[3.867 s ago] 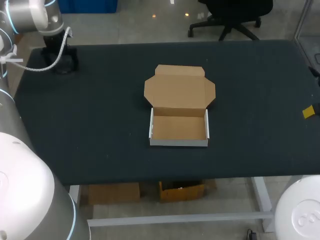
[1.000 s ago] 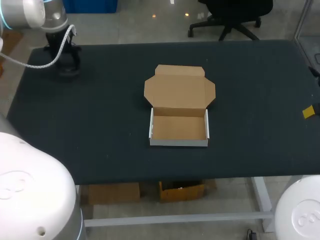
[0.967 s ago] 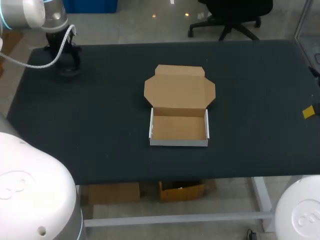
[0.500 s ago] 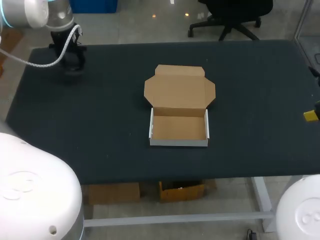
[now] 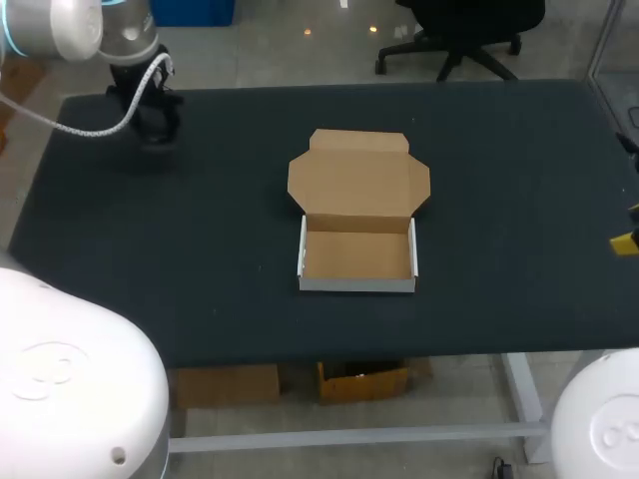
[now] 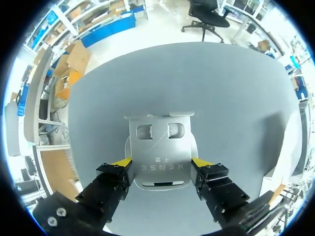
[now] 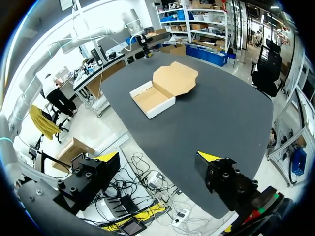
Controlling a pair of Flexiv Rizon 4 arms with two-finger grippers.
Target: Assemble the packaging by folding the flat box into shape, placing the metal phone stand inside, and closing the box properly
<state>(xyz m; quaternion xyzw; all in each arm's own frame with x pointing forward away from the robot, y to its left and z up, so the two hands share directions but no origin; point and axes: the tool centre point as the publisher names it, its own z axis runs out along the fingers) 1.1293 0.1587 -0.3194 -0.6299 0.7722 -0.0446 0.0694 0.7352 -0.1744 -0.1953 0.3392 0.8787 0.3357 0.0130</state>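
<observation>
A cardboard box [image 5: 357, 255] sits at the table's middle, folded into a tray with white outer walls, its brown lid [image 5: 357, 180] lying open flat behind it. In the left wrist view my left gripper [image 6: 161, 162] is shut on the metal phone stand [image 6: 160, 147], a silver plate with two cut-outs, one yellow tip on each side edge. In the head view that gripper [image 5: 156, 118] hangs over the table's far left corner, well left of the box. My right gripper [image 7: 157, 157] stands open and holds nothing, out past the table's right edge, with the box [image 7: 152, 98] far ahead of it.
The black table [image 5: 200, 259] spreads wide around the box on all sides. A white cable [image 5: 95, 128] loops from my left arm over the far left corner. One yellow fingertip [image 5: 624, 242] of my right gripper shows at the right edge.
My left arm has carried the stand to the right along the table's far left corner. The right gripper's yellow tip has slid slightly toward the front edge. The box has not moved.
</observation>
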